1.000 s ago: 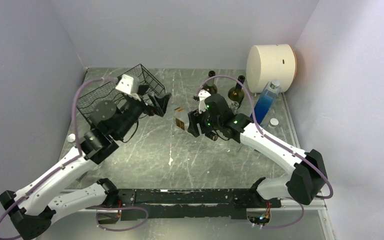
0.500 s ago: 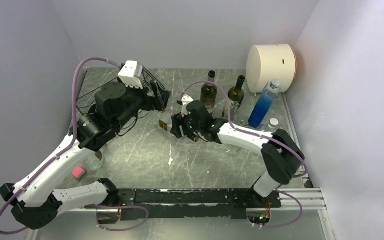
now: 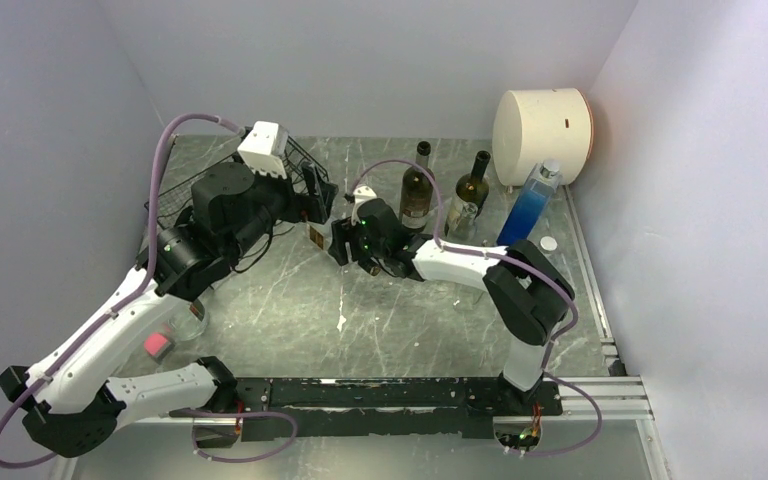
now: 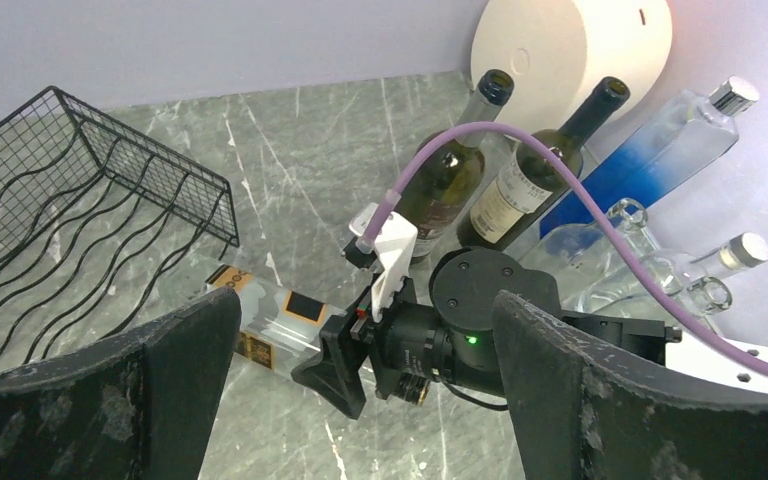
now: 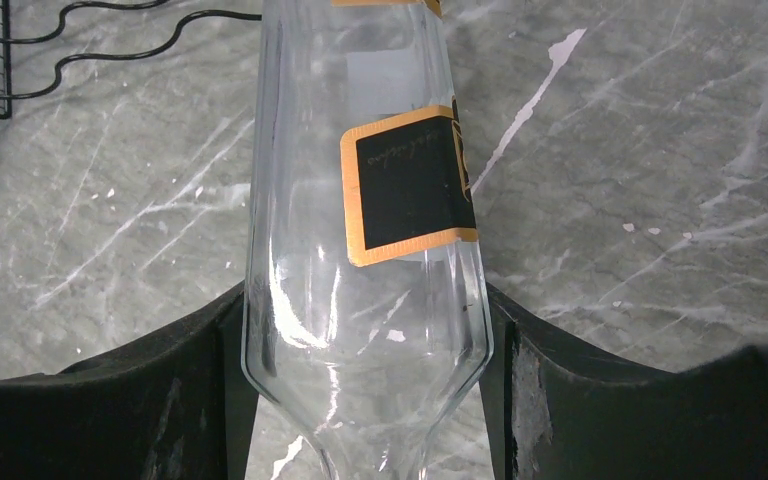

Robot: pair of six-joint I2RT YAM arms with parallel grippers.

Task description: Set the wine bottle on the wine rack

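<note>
Left arm [image 3: 110, 330] extends from its base to the right-hand end of the wine rack [image 4: 70, 200], wrist angled down, left gripper [image 3: 315, 195] with jaws spread wide and holding nothing. Right arm [image 3: 460, 265], sharply folded at the elbow, stretches toward the rack; right gripper [image 3: 343, 243], just right of the rack, clamps the wine bottle [image 5: 360, 250] near its shoulder.

Wine bottle [image 4: 280, 310] right of wine rack [image 4: 150, 175]
</note>
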